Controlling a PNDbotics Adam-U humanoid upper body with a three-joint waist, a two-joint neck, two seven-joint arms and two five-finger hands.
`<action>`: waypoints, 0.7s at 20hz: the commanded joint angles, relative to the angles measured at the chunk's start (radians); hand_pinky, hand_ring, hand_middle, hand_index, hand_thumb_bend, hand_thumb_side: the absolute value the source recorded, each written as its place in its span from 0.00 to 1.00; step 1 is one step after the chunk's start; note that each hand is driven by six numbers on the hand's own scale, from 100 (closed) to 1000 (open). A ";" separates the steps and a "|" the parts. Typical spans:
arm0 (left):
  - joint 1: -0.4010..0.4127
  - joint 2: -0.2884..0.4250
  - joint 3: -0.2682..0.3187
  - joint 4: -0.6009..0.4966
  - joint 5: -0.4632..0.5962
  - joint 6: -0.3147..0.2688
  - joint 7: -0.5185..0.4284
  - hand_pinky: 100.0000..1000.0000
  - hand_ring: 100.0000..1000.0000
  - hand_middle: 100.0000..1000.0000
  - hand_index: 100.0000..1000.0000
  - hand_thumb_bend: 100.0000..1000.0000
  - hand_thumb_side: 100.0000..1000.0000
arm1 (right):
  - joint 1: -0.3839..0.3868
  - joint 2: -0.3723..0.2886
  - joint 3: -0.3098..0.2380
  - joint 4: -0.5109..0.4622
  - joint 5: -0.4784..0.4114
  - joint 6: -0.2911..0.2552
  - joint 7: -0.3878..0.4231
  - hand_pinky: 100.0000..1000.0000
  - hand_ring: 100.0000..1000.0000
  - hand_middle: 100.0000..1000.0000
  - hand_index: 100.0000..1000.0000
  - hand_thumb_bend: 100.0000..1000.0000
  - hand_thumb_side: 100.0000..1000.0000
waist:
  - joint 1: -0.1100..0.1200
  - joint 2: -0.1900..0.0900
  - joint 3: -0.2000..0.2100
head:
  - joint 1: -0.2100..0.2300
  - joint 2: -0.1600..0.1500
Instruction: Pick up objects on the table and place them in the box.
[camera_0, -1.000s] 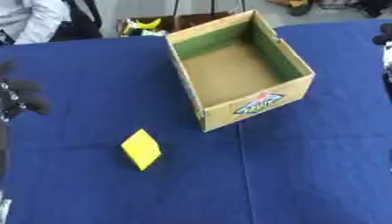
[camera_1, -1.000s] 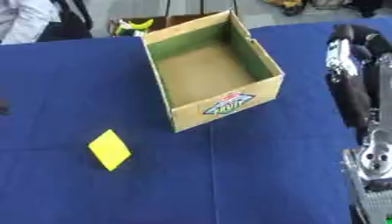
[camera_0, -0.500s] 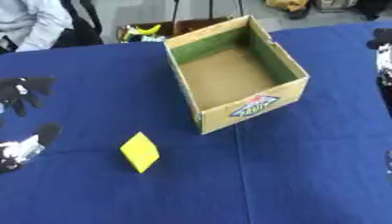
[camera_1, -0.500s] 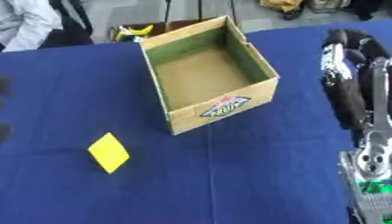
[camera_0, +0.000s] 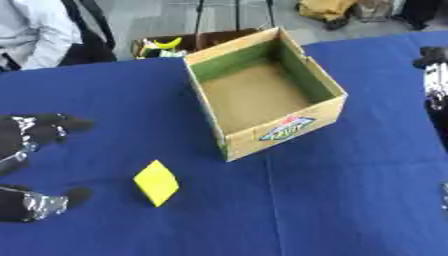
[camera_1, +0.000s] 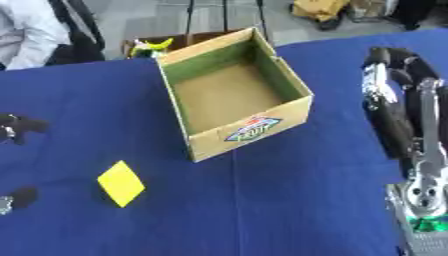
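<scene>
Left hand (camera_0: 31, 170) has come further in from the left edge since the earlier frames and now shows more of itself, fingers and thumb spread wide apart with nothing between them. It sits left of the yellow block (camera_0: 157, 182), near it but not touching; thumb tip and the upper fingers bracket open cloth, not the block. The whole view has also shifted a bit, so the head has tilted; block and box look unmoved on the table.

Right hand (camera_1: 398, 95) hangs at the right edge, best seen in the right eye view, fingers long and roughly straight, holding nothing, well apart from the block and to the right of the box.

Yellow block lies flat on the blue tablecloth (camera_0: 350, 210), near side, left of centre, a diamond shape as seen from above. It is apart from the cardboard box (camera_0: 262, 100), lying to the near left of the box's near left corner.

Box stands upright at centre far, open on top, green inner walls, brown floor. Its inside looks empty as far as visible.

Progress: nothing placed yet, by my read. Only one loose object shows on the cloth, the yellow block. Grasp not yet made; lift, carry right and far to the box, and release are all left. Early stage, reach phase.
</scene>
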 joint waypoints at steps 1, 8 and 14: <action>-0.022 0.071 -0.021 -0.019 0.000 -0.012 -0.024 0.33 0.59 0.87 0.96 0.48 0.81 | -0.009 -0.017 0.003 -0.021 0.000 -0.001 0.006 0.92 1.00 0.60 0.73 0.00 0.75 | -0.001 -0.024 -0.002 | 0.007 -0.021; -0.065 0.112 -0.075 -0.019 0.001 -0.045 -0.021 0.31 0.53 0.90 0.97 0.44 0.77 | -0.009 -0.023 0.007 -0.021 -0.003 0.002 0.011 0.93 1.00 0.60 0.73 0.00 0.75 | 0.002 -0.018 -0.012 | 0.015 -0.024; -0.123 0.129 -0.116 -0.012 -0.029 -0.067 0.000 0.30 0.51 0.89 0.96 0.40 0.76 | -0.007 -0.028 0.010 -0.021 -0.005 0.004 0.016 0.93 1.00 0.60 0.73 0.00 0.75 | 0.005 -0.014 -0.019 | 0.029 -0.020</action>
